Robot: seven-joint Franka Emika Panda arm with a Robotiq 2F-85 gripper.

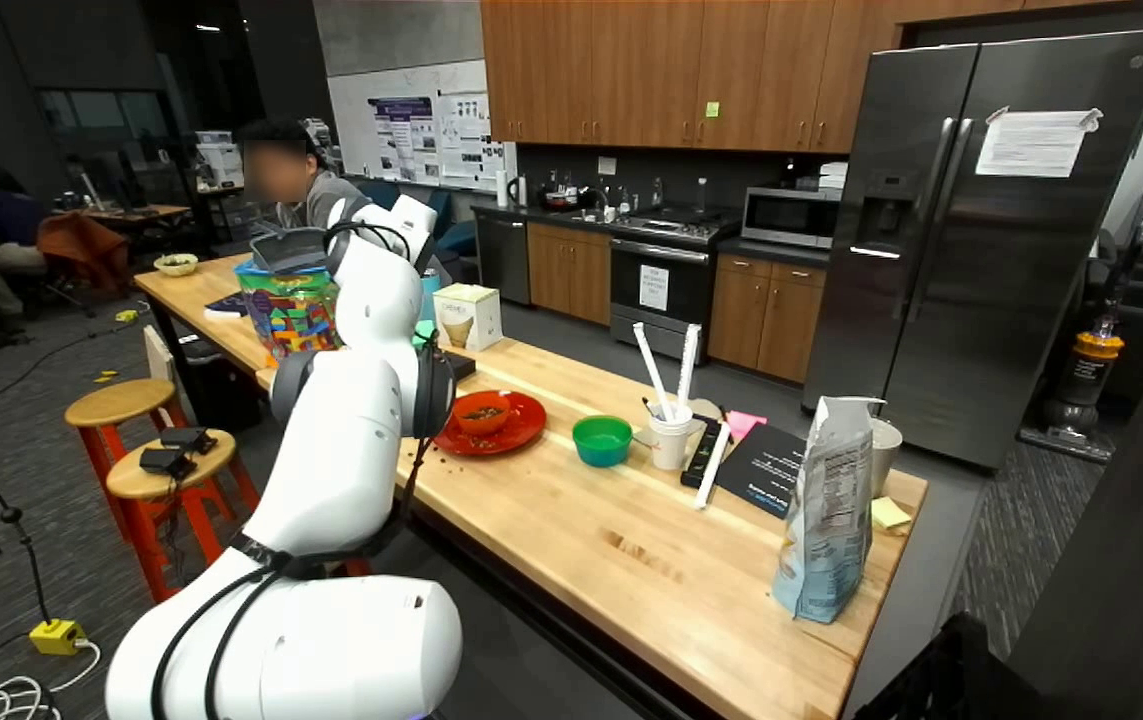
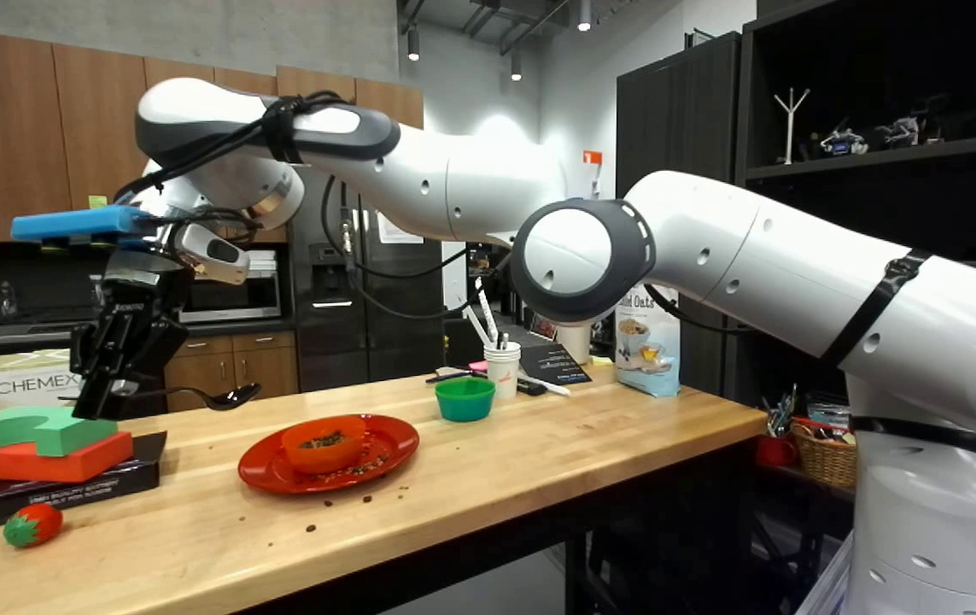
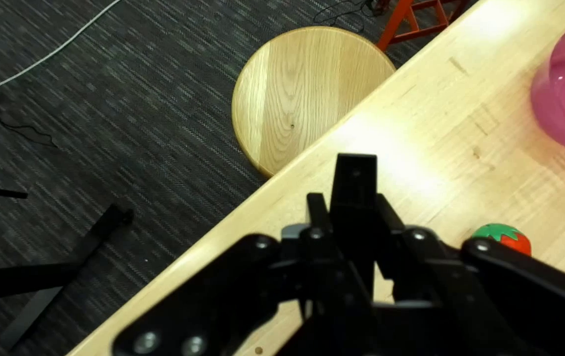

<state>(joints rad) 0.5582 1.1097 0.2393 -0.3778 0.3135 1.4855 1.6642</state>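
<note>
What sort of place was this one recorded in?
Most likely a shared kitchen area in a lab or office: a large refrigerator and a stove line the background, with printed posters on display beyond.

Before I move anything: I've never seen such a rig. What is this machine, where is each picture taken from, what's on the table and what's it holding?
The machine is one white jointed arm ending in a black hand. Two pictures come from cameras standing outside the robot; the third comes from a camera on its wrist, looking past the hand at a wooden table and a stool. In an exterior view the hand is closed on a dark spoon, raised off the table. On the table, a red plate carries an orange bowl with small dark bits in it; more lie on the plate and table. Nearby are a green bowl, a strawberry, and a black box with a red block and a green block stacked on it.
</note>
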